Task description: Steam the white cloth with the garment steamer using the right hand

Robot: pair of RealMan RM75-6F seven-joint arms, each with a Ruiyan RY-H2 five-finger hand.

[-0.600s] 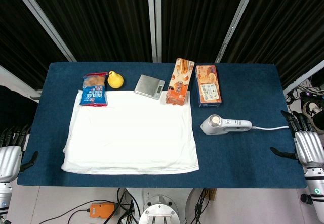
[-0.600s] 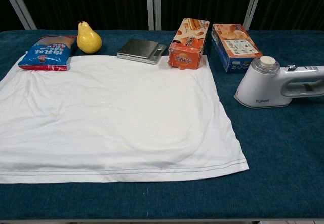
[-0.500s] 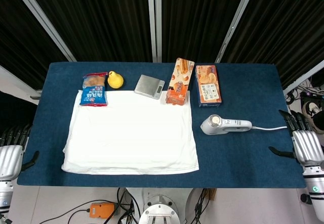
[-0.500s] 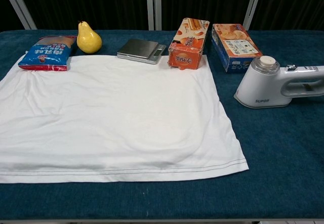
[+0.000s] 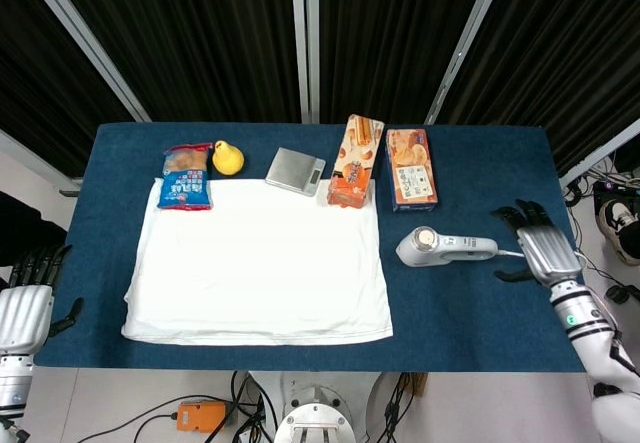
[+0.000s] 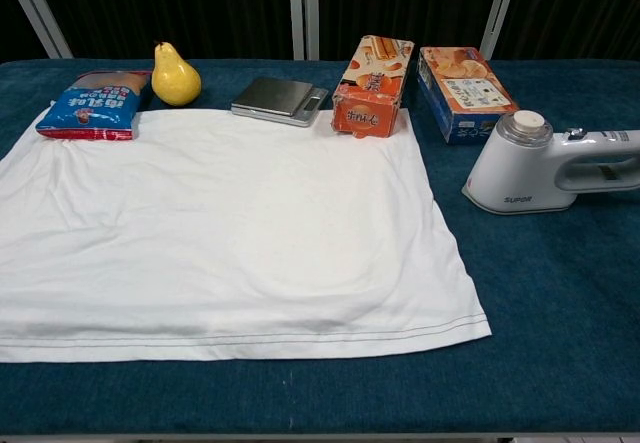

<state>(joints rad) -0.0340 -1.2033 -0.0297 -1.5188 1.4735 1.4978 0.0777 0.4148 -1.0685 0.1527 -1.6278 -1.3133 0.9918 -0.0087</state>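
1. The flat rectangular table (image 5: 480,313) wears a deep navy-blue fabric cover.
2. The plain white cotton cloth (image 5: 260,263) on the table's left half has no print; a pale stitched hem line runs along its near edge.
3. The white plastic garment steamer (image 5: 445,247), right of the cloth, has a cream round cap and dark lettering.
4. The crinkled snack bag (image 5: 186,178) behind the cloth is blue below, brown and red above.
5. The small pear (image 5: 228,158) beside the bag is yellow.
6. The square kitchen scale (image 5: 296,171) is silver-grey.
7. The two cardboard biscuit boxes (image 5: 354,161) (image 5: 411,168) are orange with pale panels.
8. The metal right hand (image 5: 538,249) is silver with black fingers.
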